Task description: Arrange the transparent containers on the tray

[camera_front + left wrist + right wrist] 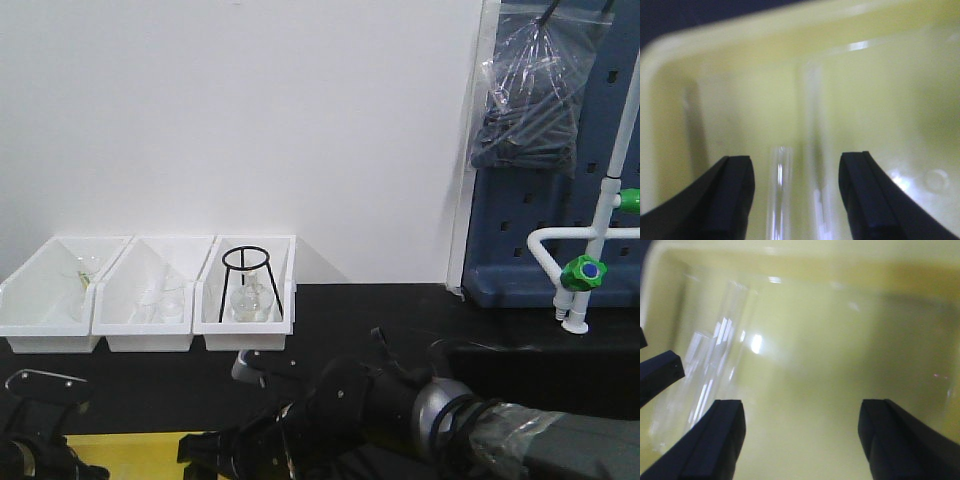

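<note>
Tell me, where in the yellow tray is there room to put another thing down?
The tray is bare from the test tubes across to its far rim, between the right gripper's open fingers. It is crowded where both tubes lie, under the open left gripper.

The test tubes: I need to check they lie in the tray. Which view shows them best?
The right wrist view: two test tubes lie side by side on the tray. The left wrist view shows both tubes, blurred; the front view shows none.

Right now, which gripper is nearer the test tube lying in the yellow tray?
Left. The left gripper is open, straddling the test tube. The right gripper is open above bare tray, with the tubes off to its side.
</note>
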